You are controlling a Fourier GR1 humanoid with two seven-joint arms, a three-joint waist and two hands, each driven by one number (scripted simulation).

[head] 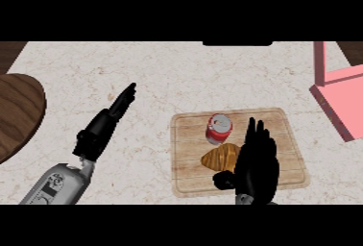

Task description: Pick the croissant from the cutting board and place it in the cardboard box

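Observation:
A golden-brown croissant (218, 157) lies on the wooden cutting board (188, 178) near its middle. My right hand (257, 161) hovers over the board with straight fingers, its palm just right of the croissant and covering the croissant's right end. The thumb (224, 180) sits below the croissant. The pink box (340, 103) stands at the right edge, partly cut off by the view. My left hand (106, 122) rests open over the counter to the left of the board, fingers pointing up and to the right.
A red can (219, 129) lies on the board just above the croissant. A dark wooden round surface (18, 113) fills the left edge. The counter is pale marble.

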